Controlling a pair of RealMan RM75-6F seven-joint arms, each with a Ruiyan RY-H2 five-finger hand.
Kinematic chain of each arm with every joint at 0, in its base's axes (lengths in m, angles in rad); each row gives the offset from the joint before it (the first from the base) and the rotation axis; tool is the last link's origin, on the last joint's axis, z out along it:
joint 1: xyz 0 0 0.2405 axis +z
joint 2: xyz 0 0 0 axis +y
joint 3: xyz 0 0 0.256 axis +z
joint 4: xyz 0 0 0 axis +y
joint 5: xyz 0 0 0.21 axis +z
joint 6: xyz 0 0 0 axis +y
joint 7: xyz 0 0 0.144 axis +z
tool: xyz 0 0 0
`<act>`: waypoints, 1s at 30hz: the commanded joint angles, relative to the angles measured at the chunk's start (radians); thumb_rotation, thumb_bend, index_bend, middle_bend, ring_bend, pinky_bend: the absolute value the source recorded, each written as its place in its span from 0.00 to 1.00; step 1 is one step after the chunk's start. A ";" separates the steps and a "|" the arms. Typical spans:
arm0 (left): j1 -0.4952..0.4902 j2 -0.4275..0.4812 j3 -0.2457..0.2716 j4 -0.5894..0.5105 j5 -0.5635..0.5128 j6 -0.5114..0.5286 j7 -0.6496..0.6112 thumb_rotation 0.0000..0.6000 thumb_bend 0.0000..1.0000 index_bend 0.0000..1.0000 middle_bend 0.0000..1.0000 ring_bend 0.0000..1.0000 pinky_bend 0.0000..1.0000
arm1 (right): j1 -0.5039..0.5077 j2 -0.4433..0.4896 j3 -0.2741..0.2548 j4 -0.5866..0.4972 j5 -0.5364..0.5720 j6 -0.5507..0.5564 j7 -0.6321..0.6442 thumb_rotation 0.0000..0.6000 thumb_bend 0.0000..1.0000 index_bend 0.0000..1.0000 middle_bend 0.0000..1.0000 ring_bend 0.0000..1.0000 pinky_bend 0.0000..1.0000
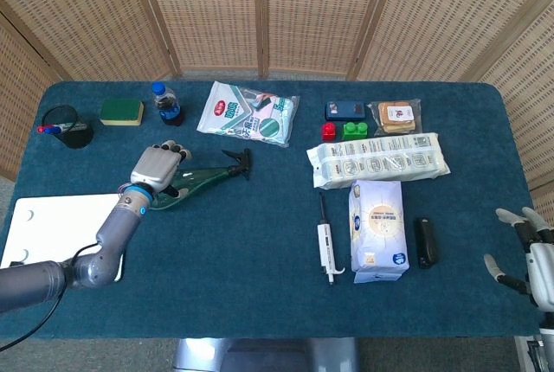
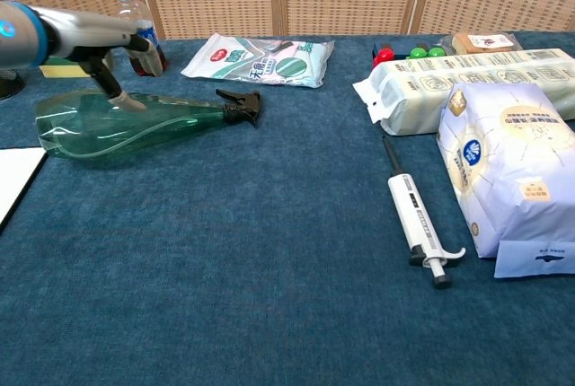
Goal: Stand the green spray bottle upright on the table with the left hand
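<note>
While the green spray bottle (image 1: 192, 182) lies on its side, each view gives the following.

Head view
- Bottle: flat on the blue counter (image 1: 260, 242), black trigger nozzle toward the centre, wide base under the left hand.
- Left hand (image 1: 157, 168): over the bottle's wide end, fingers spread and bent down across the green body; whether they actually clasp it I cannot tell.
- Right hand (image 1: 530, 251): at the counter's far right edge, fingers apart, holding nothing.
- White board (image 1: 52, 231): at the left edge, beside the left forearm.
- Back row: black cup (image 1: 67, 127), yellow-green sponge (image 1: 121, 112), small blue-capped bottle (image 1: 165, 104), flat wipes packet (image 1: 248, 114).
- Right half: long pack of tissues (image 1: 378, 160), white bag (image 1: 378, 229) just below it, pipette (image 1: 325, 242) to the bag's left, black bar (image 1: 424, 241) to its right.

Chest view
- Bottle (image 2: 135, 122): lying lengthwise, nozzle pointing right, base at the left.
- Left hand (image 2: 115, 49): comes in from the left above the bottle; one finger (image 2: 128, 101) reaches down onto the upper side of the green body, the others are raised.
- Right hand: outside this view.
- Pipette (image 2: 417, 224): on the counter (image 2: 269, 269) between the bottle and the white bag (image 2: 510, 166), well apart from the bottle.
- Wipes packet (image 2: 260, 58): behind the nozzle, apart from it.
</note>
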 commanded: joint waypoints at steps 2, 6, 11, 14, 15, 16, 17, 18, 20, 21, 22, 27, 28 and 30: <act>-0.040 -0.043 -0.001 0.031 -0.045 -0.006 0.039 0.78 0.29 0.23 0.21 0.15 0.28 | -0.004 0.002 -0.001 0.005 0.001 0.002 0.008 1.00 0.35 0.19 0.30 0.12 0.19; -0.082 -0.094 -0.003 0.073 -0.111 -0.005 0.082 0.78 0.29 0.23 0.21 0.15 0.29 | -0.013 0.004 -0.003 0.012 0.003 0.011 0.022 1.00 0.35 0.19 0.29 0.12 0.19; -0.123 -0.140 -0.001 0.133 -0.190 -0.022 0.124 0.78 0.29 0.23 0.21 0.15 0.29 | -0.022 0.006 -0.005 0.018 0.003 0.019 0.033 1.00 0.35 0.19 0.29 0.12 0.19; -0.140 -0.170 -0.005 0.171 -0.227 -0.040 0.131 0.79 0.29 0.22 0.21 0.15 0.29 | -0.027 0.007 -0.006 0.019 0.004 0.025 0.039 1.00 0.35 0.19 0.29 0.12 0.19; -0.145 -0.178 -0.005 0.183 -0.240 -0.050 0.133 0.79 0.29 0.22 0.21 0.15 0.29 | -0.029 0.007 -0.006 0.019 0.004 0.027 0.041 1.00 0.35 0.19 0.29 0.12 0.19; -0.151 -0.185 -0.006 0.193 -0.252 -0.058 0.135 0.79 0.29 0.23 0.21 0.15 0.29 | -0.031 0.007 -0.006 0.020 0.004 0.029 0.042 1.00 0.35 0.19 0.29 0.12 0.19; -0.156 -0.192 -0.006 0.203 -0.262 -0.064 0.137 0.79 0.29 0.23 0.21 0.15 0.29 | -0.033 0.008 -0.006 0.020 0.005 0.031 0.044 1.00 0.35 0.19 0.29 0.12 0.19; -0.161 -0.198 -0.004 0.212 -0.270 -0.068 0.141 0.79 0.29 0.23 0.21 0.15 0.29 | -0.035 0.008 -0.006 0.020 0.005 0.033 0.048 1.00 0.35 0.19 0.29 0.12 0.20; -0.172 -0.215 0.005 0.233 -0.287 -0.077 0.155 0.79 0.29 0.23 0.21 0.15 0.29 | -0.039 0.009 -0.007 0.021 0.007 0.036 0.055 1.00 0.35 0.19 0.29 0.12 0.20; -0.176 -0.220 0.008 0.241 -0.297 -0.081 0.160 0.78 0.29 0.23 0.21 0.15 0.29 | -0.040 0.009 -0.007 0.022 0.007 0.037 0.057 1.00 0.35 0.19 0.29 0.12 0.20; -0.181 -0.226 0.010 0.247 -0.305 -0.084 0.165 0.79 0.29 0.23 0.21 0.15 0.30 | -0.041 0.009 -0.007 0.023 0.006 0.038 0.059 1.00 0.35 0.19 0.29 0.12 0.20; -0.197 -0.252 0.024 0.273 -0.326 -0.087 0.184 0.78 0.29 0.27 0.26 0.19 0.33 | -0.046 0.009 -0.005 0.025 0.003 0.047 0.065 1.00 0.35 0.19 0.29 0.12 0.20; -0.200 -0.257 0.025 0.278 -0.329 -0.088 0.187 0.78 0.30 0.28 0.27 0.20 0.34 | -0.047 0.010 -0.004 0.025 0.002 0.049 0.067 1.00 0.35 0.19 0.29 0.12 0.20; -0.204 -0.263 0.027 0.282 -0.331 -0.088 0.190 0.83 0.30 0.30 0.29 0.23 0.37 | -0.049 0.010 -0.004 0.025 0.002 0.051 0.071 1.00 0.35 0.19 0.29 0.12 0.21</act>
